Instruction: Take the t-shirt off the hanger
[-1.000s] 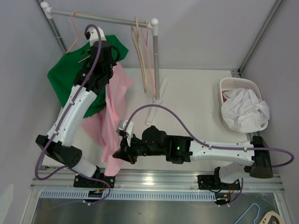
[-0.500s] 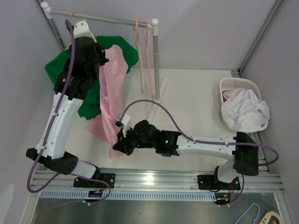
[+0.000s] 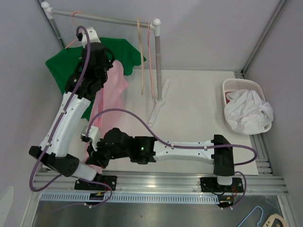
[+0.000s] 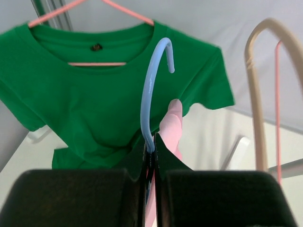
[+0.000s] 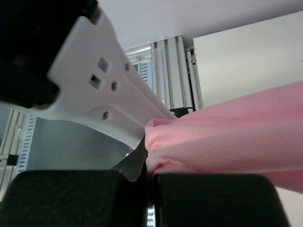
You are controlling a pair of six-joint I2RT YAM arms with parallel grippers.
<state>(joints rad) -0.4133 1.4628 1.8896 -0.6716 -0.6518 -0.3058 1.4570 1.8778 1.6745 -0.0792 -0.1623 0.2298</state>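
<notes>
At the left, a green cotton t-shirt (image 3: 61, 66) hangs from the metal clothes rail (image 3: 109, 19). Just in front of it the left gripper (image 4: 150, 163) has its jaws closed tight on the stem of a light-blue plastic hanger (image 4: 150, 90). A soft pink t-shirt (image 3: 110, 92) hangs from there down to the right gripper (image 5: 150, 177), low near the table's front edge, whose jaws are pinched on its hem. A white plastic basket (image 3: 227, 86) sits far right.
</notes>
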